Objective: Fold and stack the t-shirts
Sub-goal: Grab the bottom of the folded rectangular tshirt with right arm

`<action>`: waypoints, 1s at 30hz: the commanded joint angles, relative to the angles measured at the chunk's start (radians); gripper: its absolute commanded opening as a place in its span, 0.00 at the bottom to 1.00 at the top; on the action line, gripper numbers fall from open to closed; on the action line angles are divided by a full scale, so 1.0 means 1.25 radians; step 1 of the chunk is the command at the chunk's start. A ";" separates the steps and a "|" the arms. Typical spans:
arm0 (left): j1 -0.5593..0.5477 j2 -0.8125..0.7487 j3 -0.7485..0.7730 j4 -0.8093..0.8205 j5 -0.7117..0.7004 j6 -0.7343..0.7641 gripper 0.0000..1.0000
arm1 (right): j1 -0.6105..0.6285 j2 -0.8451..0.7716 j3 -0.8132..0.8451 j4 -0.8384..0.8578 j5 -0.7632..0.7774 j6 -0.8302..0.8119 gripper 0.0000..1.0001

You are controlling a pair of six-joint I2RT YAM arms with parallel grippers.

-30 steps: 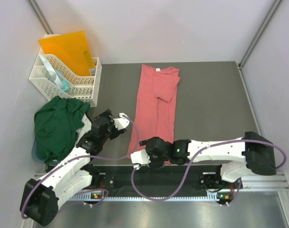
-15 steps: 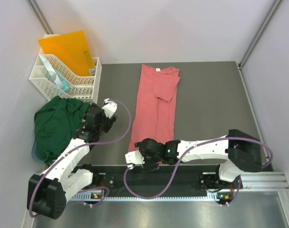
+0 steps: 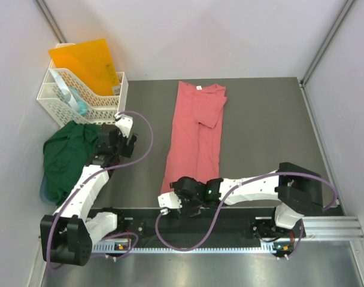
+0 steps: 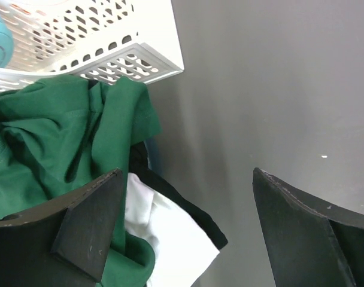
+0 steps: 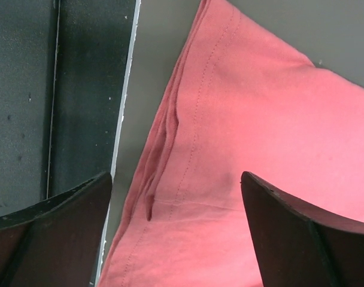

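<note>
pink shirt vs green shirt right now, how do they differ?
Pink shirt lies flat, folded lengthwise into a long strip; green shirt is a crumpled heap. Pink shirt sits centrally; green shirt is off to the left, beside the basket. Both are cloth shirts, neither stacked yet.

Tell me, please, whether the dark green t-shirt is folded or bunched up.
Bunched up: the dark green t-shirt lies in a rumpled heap beside the white basket, creased unevenly.

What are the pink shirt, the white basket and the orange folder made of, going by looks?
Pink shirt: soft knit cloth, likely cotton, matte; stitched hem lines and soft folds show. White basket: moulded plastic, slightly glossy, with punched slots. Orange folder: thin plastic sheet, apparently translucent and smooth; could be coated card.
</note>
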 commanded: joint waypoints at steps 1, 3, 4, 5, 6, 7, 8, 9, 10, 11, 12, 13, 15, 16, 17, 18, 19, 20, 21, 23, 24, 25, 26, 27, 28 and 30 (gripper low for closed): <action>0.010 0.000 0.037 -0.007 0.044 -0.040 0.93 | 0.003 0.016 -0.017 0.037 -0.004 0.010 0.86; 0.010 -0.006 0.038 -0.007 0.046 -0.042 0.93 | -0.005 0.017 -0.019 0.037 -0.006 0.005 0.83; 0.010 -0.009 0.038 -0.008 0.048 -0.040 0.93 | -0.009 0.018 -0.019 0.038 -0.007 0.005 0.83; 0.011 -0.011 0.039 -0.009 0.050 -0.040 0.93 | -0.011 0.022 -0.018 0.037 -0.008 0.003 0.82; 0.011 -0.014 0.040 -0.010 0.051 -0.038 0.93 | -0.021 0.026 -0.015 0.039 -0.008 0.003 0.81; 0.011 -0.014 0.041 -0.011 0.052 -0.038 0.93 | -0.024 0.028 -0.013 0.038 -0.011 0.001 0.80; 0.013 -0.016 0.043 -0.016 0.057 -0.038 0.93 | -0.028 0.033 -0.009 0.037 -0.009 -0.001 0.79; 0.013 -0.018 0.044 -0.018 0.060 -0.039 0.93 | -0.038 0.036 0.002 0.032 -0.009 -0.002 0.79; 0.013 -0.019 0.043 -0.021 0.061 -0.039 0.93 | -0.042 0.038 0.009 0.020 -0.011 -0.004 0.78; 0.013 -0.020 0.043 -0.021 0.065 -0.037 0.93 | -0.044 0.042 0.016 0.013 -0.012 -0.005 0.78; 0.013 -0.019 0.043 -0.021 0.065 -0.038 0.93 | -0.051 0.043 0.032 0.007 -0.015 -0.006 0.77; 0.013 -0.016 0.043 -0.021 0.064 -0.036 0.93 | -0.054 0.044 0.039 -0.005 -0.019 -0.005 0.76; 0.013 -0.013 0.044 -0.016 0.064 -0.036 0.93 | -0.058 0.045 0.056 -0.016 -0.024 -0.006 0.76; 0.013 -0.010 0.046 -0.015 0.064 -0.036 0.93 | -0.056 0.042 0.059 -0.020 -0.025 -0.007 0.76; 0.013 -0.007 0.047 -0.014 0.064 -0.037 0.93 | -0.058 0.038 0.070 -0.026 -0.025 -0.007 0.76; 0.013 -0.005 0.048 -0.013 0.068 -0.039 0.93 | -0.059 0.037 0.077 -0.033 -0.025 -0.008 0.76; 0.013 -0.003 0.049 -0.013 0.071 -0.040 0.93 | -0.059 0.033 0.081 -0.039 -0.027 -0.008 0.76; 0.014 0.002 0.054 -0.012 0.072 -0.042 0.93 | -0.061 0.031 0.092 -0.044 -0.028 -0.010 0.76; 0.013 0.006 0.057 -0.010 0.073 -0.043 0.93 | -0.061 0.028 0.097 -0.055 -0.029 -0.010 0.76; 0.013 0.014 0.063 -0.008 0.075 -0.047 0.93 | -0.063 0.022 0.110 -0.065 -0.033 -0.013 0.76; 0.014 0.017 0.065 -0.005 0.077 -0.048 0.93 | -0.063 0.020 0.112 -0.072 -0.035 -0.012 0.77; 0.013 0.022 0.069 -0.003 0.079 -0.053 0.93 | -0.063 0.016 0.113 -0.075 -0.036 -0.013 0.77; 0.013 0.025 0.073 -0.003 0.081 -0.053 0.93 | -0.063 0.016 0.113 -0.077 -0.038 -0.012 0.77; 0.013 0.029 0.075 -0.003 0.082 -0.055 0.93 | -0.063 0.015 0.112 -0.077 -0.039 -0.012 0.77; 0.014 0.035 0.080 0.000 0.083 -0.056 0.93 | -0.064 0.015 0.110 -0.076 -0.041 -0.015 0.77; 0.014 0.041 0.082 0.001 0.082 -0.058 0.93 | -0.065 0.018 0.098 -0.069 -0.041 -0.013 0.77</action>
